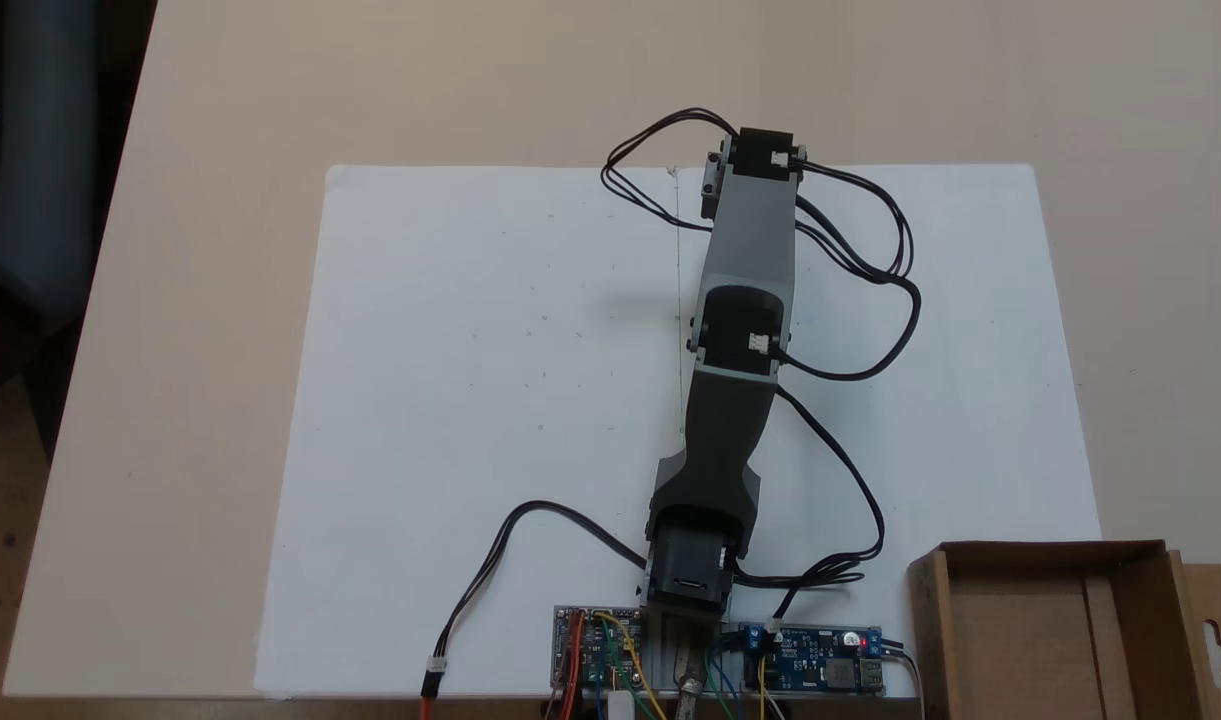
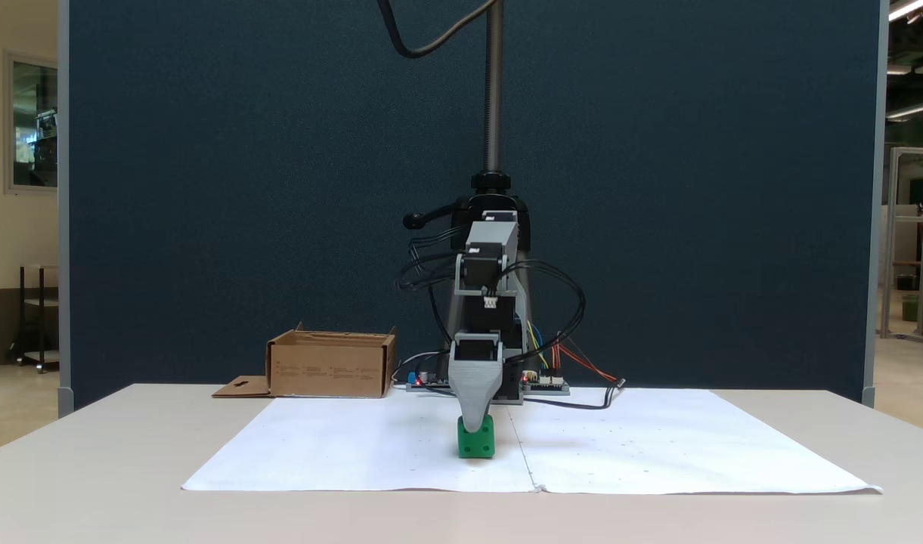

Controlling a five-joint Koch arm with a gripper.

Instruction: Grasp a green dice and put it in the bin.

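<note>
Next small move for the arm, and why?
Probably close on the dice, if not already gripped, then lift. The gripper sits right on top of it on the paper; the jaws lie in line with the camera. The bin stands beside the arm's base.

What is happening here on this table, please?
A small robot arm reaches out over a white paper sheet. Its gripper is down on top of a green dice, which sits on the sheet. Whether the fingers have closed on it cannot be told. The bin, a cardboard box, stands beside the arm's base, apart from the dice, and looks empty.
</note>
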